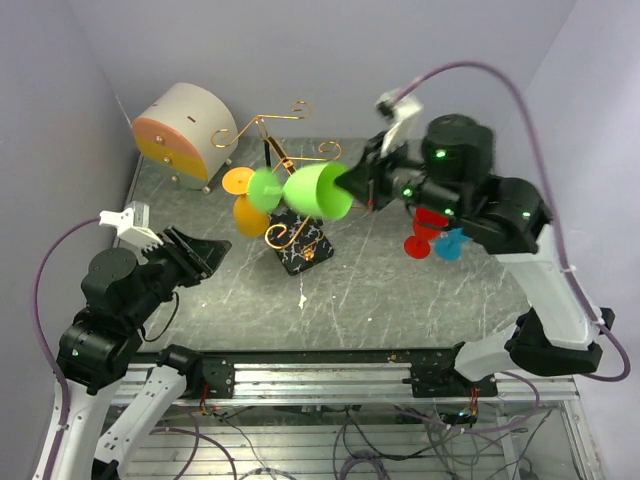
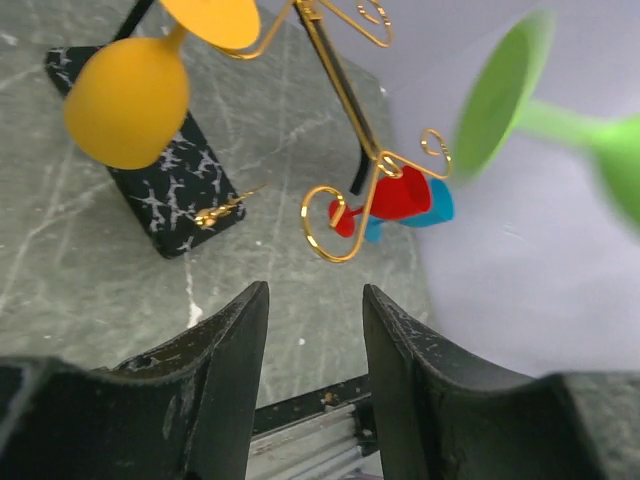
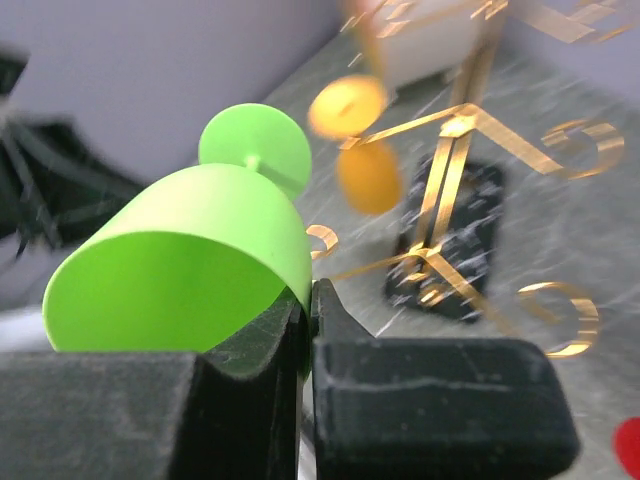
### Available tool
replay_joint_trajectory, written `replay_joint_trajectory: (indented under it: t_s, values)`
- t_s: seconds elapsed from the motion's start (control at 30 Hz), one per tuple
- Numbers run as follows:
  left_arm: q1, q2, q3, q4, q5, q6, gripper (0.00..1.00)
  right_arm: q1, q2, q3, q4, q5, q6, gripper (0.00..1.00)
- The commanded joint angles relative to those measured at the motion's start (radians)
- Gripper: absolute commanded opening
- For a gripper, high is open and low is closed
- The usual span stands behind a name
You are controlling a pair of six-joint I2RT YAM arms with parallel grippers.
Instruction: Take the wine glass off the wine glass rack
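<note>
My right gripper (image 1: 358,186) is shut on the rim of a green wine glass (image 1: 318,190), one finger inside the bowl and one outside (image 3: 308,290). The green wine glass (image 3: 190,270) lies sideways in the air, foot pointing left, above the wine glass rack (image 1: 303,250). In the left wrist view its foot (image 2: 500,90) hangs apart from the gold scroll arms (image 2: 340,215). An orange wine glass (image 1: 250,215) hangs upside down from the rack. My left gripper (image 1: 215,252) stands open and empty, left of the rack's marble base (image 2: 175,190).
A round beige-and-orange drawer box (image 1: 185,133) stands at the back left. A red glass (image 1: 425,235) and a blue glass (image 1: 450,243) stand on the table under my right arm. Walls close in on the left, back and right.
</note>
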Motion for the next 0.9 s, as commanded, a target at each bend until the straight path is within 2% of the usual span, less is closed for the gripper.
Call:
replay_joint_trajectory:
  t_s: [0.0, 0.07, 0.23, 0.33, 0.4, 0.5, 0.6, 0.7, 0.77, 0.87]
  values:
    - [0.006, 0.01, 0.032, -0.075, -0.153, 0.136, 0.52, -0.027, -0.004, 0.176, -0.035, 0.405, -0.046, 0.0]
    - [0.005, 0.006, 0.03, -0.068, -0.202, 0.171, 0.51, -0.033, 0.011, 0.221, -0.038, 0.58, -0.067, 0.0]
    - [0.005, -0.004, 0.024, -0.054, -0.241, 0.229, 0.5, -0.058, 0.018, 0.238, 0.003, 0.85, -0.135, 0.0]
    - [0.005, -0.011, 0.001, -0.054, -0.262, 0.25, 0.5, -0.121, 0.012, 0.172, 0.086, 0.955, -0.231, 0.0]
    - [0.005, -0.021, -0.027, -0.042, -0.276, 0.265, 0.48, -0.191, 0.019, 0.144, 0.116, 0.904, -0.244, 0.0]
    - [0.005, -0.032, -0.076, -0.015, -0.305, 0.276, 0.47, -0.295, 0.102, 0.207, 0.055, 0.802, -0.191, 0.0]
    - [0.005, -0.035, -0.116, 0.011, -0.333, 0.291, 0.47, -0.514, 0.21, 0.263, -0.004, 0.555, -0.107, 0.0]
    - [0.005, -0.026, -0.148, 0.023, -0.355, 0.307, 0.47, -0.674, 0.318, 0.295, -0.073, 0.345, -0.035, 0.0]
    - [0.005, -0.016, -0.165, 0.024, -0.365, 0.316, 0.47, -0.722, 0.378, 0.292, -0.121, 0.258, -0.02, 0.0]
    - [0.005, -0.011, -0.193, 0.021, -0.374, 0.326, 0.46, -0.738, 0.42, 0.232, -0.143, 0.207, -0.032, 0.0]
